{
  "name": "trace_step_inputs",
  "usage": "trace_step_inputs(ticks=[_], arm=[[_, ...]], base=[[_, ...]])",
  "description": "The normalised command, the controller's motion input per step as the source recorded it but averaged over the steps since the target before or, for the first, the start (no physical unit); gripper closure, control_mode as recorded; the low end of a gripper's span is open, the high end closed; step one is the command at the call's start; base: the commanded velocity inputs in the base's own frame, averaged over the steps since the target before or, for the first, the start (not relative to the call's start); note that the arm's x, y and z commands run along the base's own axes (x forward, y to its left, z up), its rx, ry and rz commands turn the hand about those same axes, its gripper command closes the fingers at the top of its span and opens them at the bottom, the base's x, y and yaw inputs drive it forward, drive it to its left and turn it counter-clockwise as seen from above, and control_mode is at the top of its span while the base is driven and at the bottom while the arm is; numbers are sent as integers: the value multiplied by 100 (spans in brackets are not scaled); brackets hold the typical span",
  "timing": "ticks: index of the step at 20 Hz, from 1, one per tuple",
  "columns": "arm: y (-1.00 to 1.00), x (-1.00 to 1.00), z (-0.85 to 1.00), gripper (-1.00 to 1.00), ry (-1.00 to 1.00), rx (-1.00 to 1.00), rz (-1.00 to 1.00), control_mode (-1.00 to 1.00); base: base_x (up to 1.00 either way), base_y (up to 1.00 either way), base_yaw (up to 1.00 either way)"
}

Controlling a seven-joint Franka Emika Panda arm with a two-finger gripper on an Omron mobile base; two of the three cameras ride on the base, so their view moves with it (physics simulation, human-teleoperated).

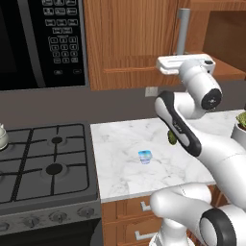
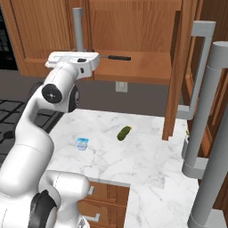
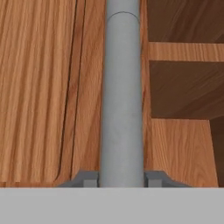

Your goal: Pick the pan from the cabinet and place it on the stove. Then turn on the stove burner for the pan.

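Observation:
My gripper (image 3: 122, 179) is up at the brown wooden cabinet (image 1: 125, 43), shut on the tall grey bar handle (image 3: 122, 96) of its left door, with a finger tip pressed to each side of the bar. In the right base view the gripper (image 2: 79, 51) sits at the foot of that handle (image 2: 79, 26). To its right the cabinet is open, and the pan's thin black handle (image 2: 118, 57) lies on the lower shelf (image 2: 138, 67); the pan's body is hidden behind my hand. The stove (image 1: 29, 190) lies low at the left, with its wider burner (image 1: 54, 168) near the front.
A white kettle (image 1: 2, 137) stands at the stove's left edge under a black microwave (image 1: 43, 43). On the marble counter (image 1: 125, 178) lie a small blue cup (image 1: 144, 156) and a green pickle (image 2: 124, 132). Open doors with thick grey handles (image 2: 213, 133) stand at the right.

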Motion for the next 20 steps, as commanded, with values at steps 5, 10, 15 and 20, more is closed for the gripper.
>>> trace_step_inputs(ticks=[5,10,15,20], arm=[[22,-29,-1,100,0,-7,0,-100],[32,-57,1,100,0,-7,0,-100],[43,-64,0,100,0,-7,0,-100],[59,-59,0,100,0,-5,2,-100]], base=[[0,0,0],[0,0,0],[0,0,0],[0,0,0]])
